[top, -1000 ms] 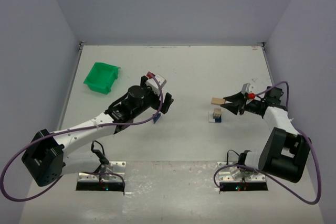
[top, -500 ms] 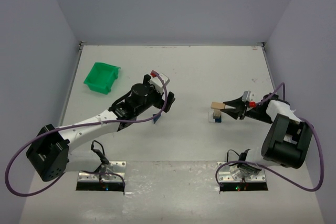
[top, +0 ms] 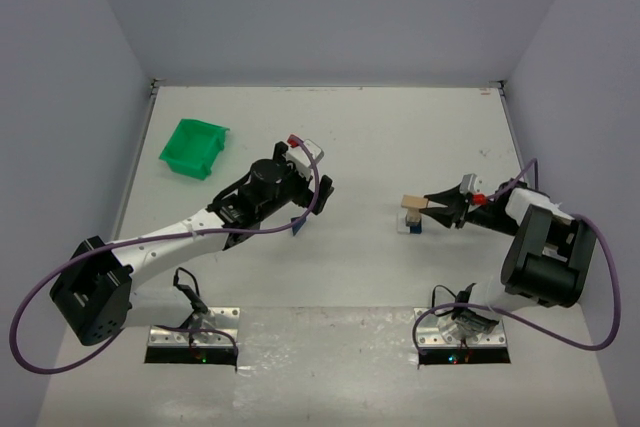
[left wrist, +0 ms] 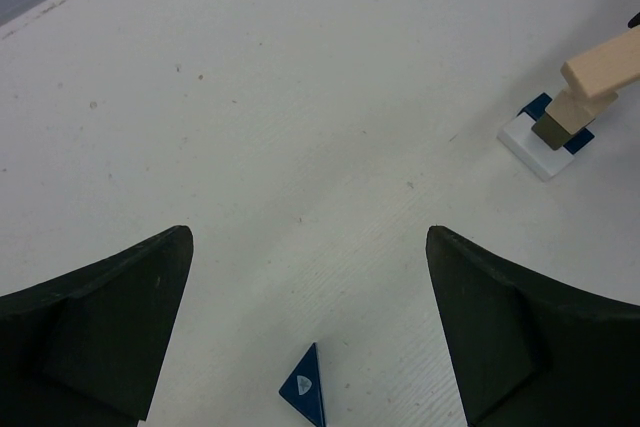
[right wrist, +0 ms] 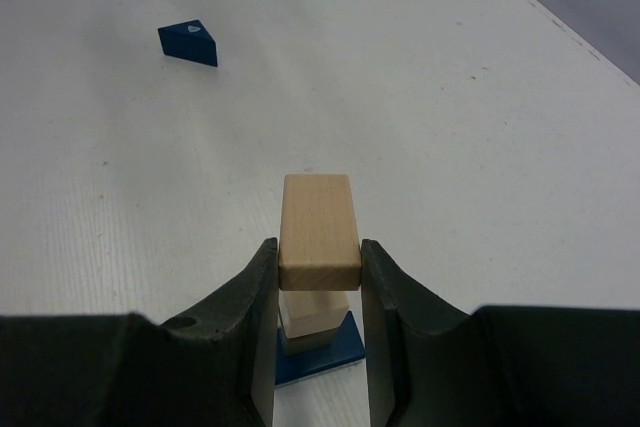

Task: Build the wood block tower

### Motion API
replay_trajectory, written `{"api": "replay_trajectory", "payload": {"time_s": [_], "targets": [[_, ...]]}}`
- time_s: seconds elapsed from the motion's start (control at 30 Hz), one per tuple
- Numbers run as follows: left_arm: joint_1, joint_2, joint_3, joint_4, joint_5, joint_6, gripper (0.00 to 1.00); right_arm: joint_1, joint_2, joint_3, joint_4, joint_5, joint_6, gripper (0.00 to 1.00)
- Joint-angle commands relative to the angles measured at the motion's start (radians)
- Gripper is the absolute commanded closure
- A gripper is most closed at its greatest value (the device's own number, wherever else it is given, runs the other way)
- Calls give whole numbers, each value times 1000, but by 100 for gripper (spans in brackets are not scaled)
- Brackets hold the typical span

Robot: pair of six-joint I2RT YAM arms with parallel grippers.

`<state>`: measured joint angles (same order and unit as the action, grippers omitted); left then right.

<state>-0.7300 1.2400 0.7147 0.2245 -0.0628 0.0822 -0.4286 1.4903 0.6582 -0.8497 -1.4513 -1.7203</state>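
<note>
Right gripper (right wrist: pixel 318 265): jaws narrowed and clamped on the long sides of a tan block (right wrist: pixel 319 219), which is held flat and level with one short end projecting forward past the fingertips. The block sits directly over the stack (left wrist: pixel 556 125), which stands right of table centre and shows a blue-and-white base, a dark grey piece and a tan piece on top. Whether the held block rests on that top piece or hangs just clear cannot be told. Left gripper (left wrist: pixel 308 247): jaws spread wide, holding nothing, poised above the table (top: pixel 360 127) left of centre. The blue wedge (left wrist: pixel 305 388) lies flat on the surface below and between those open fingers, touching neither. Open surface separates the wedge from the stack, and the two grippers are well apart. A green bin (top: pixel 193 146) sits near the far-left edge, well apart from both arms. The stack stands well in from the right and near edges, with bare tabletop on every side except where the right gripper reaches in.
</note>
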Motion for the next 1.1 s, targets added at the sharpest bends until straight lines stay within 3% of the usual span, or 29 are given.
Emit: {"api": "replay_trajectory", "payload": {"time_s": [0.0, 0.33, 1.07], "targets": [[-5, -1, 45, 41, 2, 17, 0, 3, 13, 33, 4, -21, -5, 91], [-5, 1, 53, 35, 0, 24, 0, 5, 59, 54, 1, 88, -23, 87], [-5, 22, 71, 27, 18, 37, 0, 14, 82, 66, -17, 107, -56, 79]]}}
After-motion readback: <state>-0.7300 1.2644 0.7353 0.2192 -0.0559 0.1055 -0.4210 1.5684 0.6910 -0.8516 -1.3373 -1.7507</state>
